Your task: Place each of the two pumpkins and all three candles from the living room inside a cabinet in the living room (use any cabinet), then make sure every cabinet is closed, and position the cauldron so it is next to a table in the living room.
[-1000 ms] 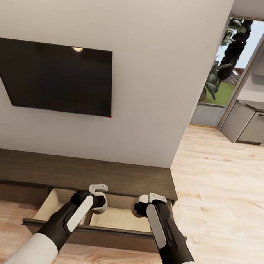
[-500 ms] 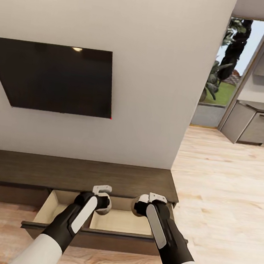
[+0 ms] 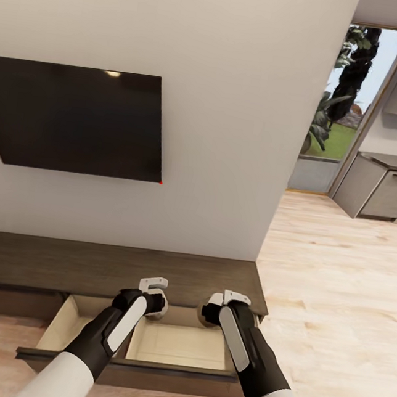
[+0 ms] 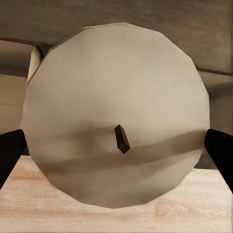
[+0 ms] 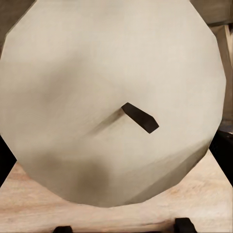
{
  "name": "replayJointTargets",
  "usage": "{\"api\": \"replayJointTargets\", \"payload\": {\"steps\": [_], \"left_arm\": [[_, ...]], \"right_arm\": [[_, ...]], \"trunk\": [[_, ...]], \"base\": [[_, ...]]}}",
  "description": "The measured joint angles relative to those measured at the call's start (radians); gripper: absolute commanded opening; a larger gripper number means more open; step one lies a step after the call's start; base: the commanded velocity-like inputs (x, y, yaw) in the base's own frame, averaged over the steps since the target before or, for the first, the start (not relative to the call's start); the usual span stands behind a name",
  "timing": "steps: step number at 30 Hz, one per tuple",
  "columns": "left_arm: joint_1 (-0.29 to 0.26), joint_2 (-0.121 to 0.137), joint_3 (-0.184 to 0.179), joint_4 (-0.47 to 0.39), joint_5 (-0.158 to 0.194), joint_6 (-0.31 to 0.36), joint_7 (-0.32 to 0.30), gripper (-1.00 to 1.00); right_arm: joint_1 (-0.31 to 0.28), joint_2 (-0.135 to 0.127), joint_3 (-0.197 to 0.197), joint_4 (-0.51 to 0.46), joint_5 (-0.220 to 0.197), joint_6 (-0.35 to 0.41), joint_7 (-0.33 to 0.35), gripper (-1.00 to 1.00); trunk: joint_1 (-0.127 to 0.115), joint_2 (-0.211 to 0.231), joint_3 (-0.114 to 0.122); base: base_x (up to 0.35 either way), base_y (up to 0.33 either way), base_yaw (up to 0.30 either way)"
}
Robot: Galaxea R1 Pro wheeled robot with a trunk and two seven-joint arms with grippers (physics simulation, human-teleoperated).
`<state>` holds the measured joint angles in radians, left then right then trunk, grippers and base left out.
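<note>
Both grippers, left (image 3: pixel 153 289) and right (image 3: pixel 228 301), each clench 1 pale round wicked candle (image 4: pixel 116 116) (candle-placing step) above the dark brown cabinet's open beige drawer (image 3: pixel 174 344); next, lower and release.

Black TV (image 3: pixel 78 118) on white wall (image 3: pixel 235 103); wood floor (image 3: pixel 336 290); grey kitchen units (image 3: pixel 379 193) far right

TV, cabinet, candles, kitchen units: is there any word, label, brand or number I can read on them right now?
None: no readable text in any view.
TV: blank dark screen, no brand; just a small red dot at its lower right corner.
Cabinet and its open drawer: plain, unmarked.
Candle in the left gripper and candle in the right gripper: bare tops with a wick, no label.
Kitchen units: no lettering visible.
</note>
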<state>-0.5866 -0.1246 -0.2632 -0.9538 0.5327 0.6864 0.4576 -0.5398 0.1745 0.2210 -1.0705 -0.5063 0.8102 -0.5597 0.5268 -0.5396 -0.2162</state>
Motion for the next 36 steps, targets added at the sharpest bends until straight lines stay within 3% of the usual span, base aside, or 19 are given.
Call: {"api": "replayJointTargets", "payload": {"steps": [4,21,36], "left_arm": [[0.000,0.000,0.001,0.002,0.001,-0.005,0.000,-1.00],[0.000,-0.002,0.001,-0.006,0.001,-0.002,0.002,-1.00],[0.000,0.000,0.003,-0.006,-0.001,0.007,0.002,-1.00]], "right_arm": [[-0.021,0.000,0.000,0.049,0.003,-0.001,0.000,-1.00],[-0.024,0.000,0.000,0.058,-0.004,-0.001,0.001,-1.00],[-0.024,0.000,0.000,0.057,-0.004,0.000,0.005,-1.00]], "trunk": [[0.000,0.000,0.000],[0.004,-0.007,-0.003],[0.062,-0.112,-0.050]], "base": [[0.019,-0.134,0.000],[0.001,-0.006,0.000],[0.000,0.000,0.000]]}}
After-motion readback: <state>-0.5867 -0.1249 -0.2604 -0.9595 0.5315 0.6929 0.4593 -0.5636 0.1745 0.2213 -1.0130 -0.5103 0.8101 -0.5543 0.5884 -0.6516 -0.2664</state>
